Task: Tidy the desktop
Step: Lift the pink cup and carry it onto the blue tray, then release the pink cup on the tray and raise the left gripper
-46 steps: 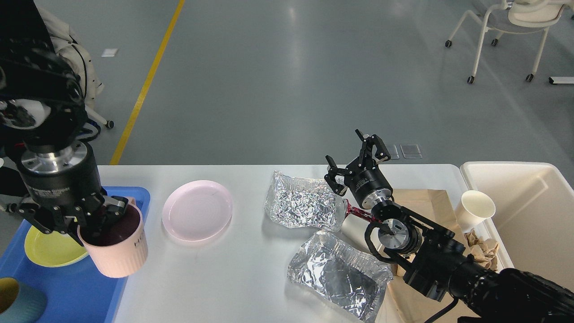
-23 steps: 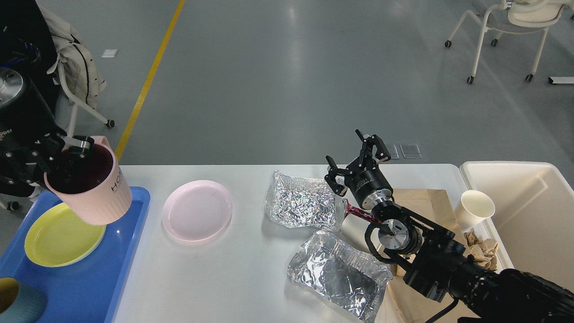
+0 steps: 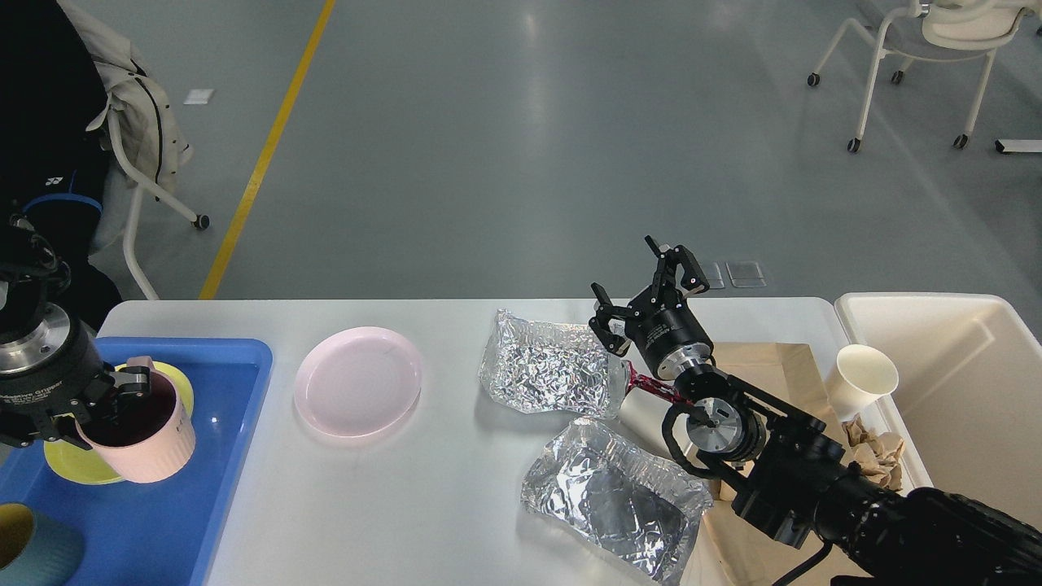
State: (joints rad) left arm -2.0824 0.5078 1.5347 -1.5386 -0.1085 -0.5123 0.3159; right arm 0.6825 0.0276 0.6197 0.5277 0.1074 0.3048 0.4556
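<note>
Clearly the left gripper [image 3: 110, 399], at the lower left of the frame, held the pink cup [image 3: 142, 439] by its rim, one finger inside the dark interior and the other outside near the handle. The cup was over the blue tray [image 3: 236, 407], overlapping the yellow plate [image 3: 77, 470], and whether its base rested on anything could not be told. To do this step well, the cup probably wanted lowering straight and level until it bore on the plate or the tray floor, and only then releasing, with the fingers drawn upward so as not to tip it. A teal cup [image 3: 32, 553] stood at the tray's bottom corner, near enough to mind.

Right of centre, the right gripper [image 3: 651, 289] pointed about level with fingers spread wide and nothing between them, above the crumpled foil [image 3: 549, 374].

The desktop [image 3: 407, 505], a wide white top with rounded corners, filled the lower half of the frame. On it lay a pink plate [image 3: 358, 380], a second foil tray [image 3: 615, 496], brown paper [image 3: 773, 362], a paper cup [image 3: 863, 378] and crumpled scraps [image 3: 875, 456] beside the cream bin [image 3: 977, 391] at the right edge. By my judgement, much remained to clear.
</note>
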